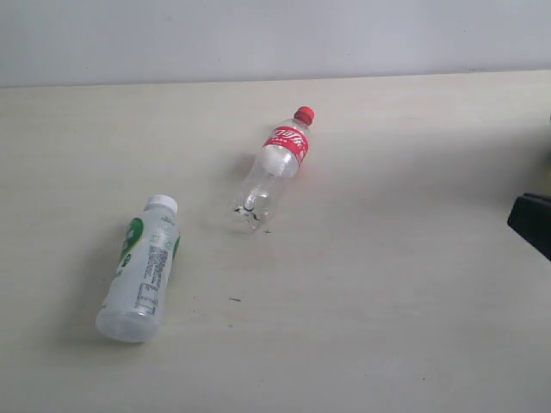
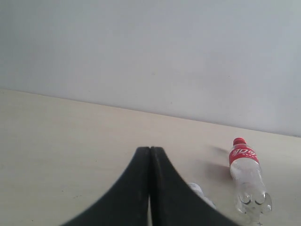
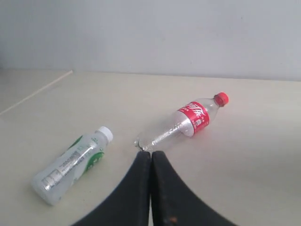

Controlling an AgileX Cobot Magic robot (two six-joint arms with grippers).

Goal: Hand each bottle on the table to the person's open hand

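Note:
Two bottles lie on their sides on the table (image 1: 387, 310). The clear bottle with red label and cap (image 1: 275, 168) lies near the middle, cap pointing to the far side. The white-green bottle with white cap (image 1: 142, 267) lies at the front left. My left gripper (image 2: 150, 149) is shut and empty; the red-labelled bottle (image 2: 247, 176) lies apart from it, and the white cap (image 2: 200, 190) peeks out behind one finger. My right gripper (image 3: 151, 154) is shut and empty, short of the clear bottle's base (image 3: 188, 122), with the white-green bottle (image 3: 73, 162) off to one side. The person's open hand is out of view.
A black part of the right arm (image 1: 529, 222) juts in at the right edge of the exterior view. A pale wall (image 1: 275, 34) runs along the table's far edge. Small dark specks (image 1: 234, 299) mark the tabletop between the bottles and the front.

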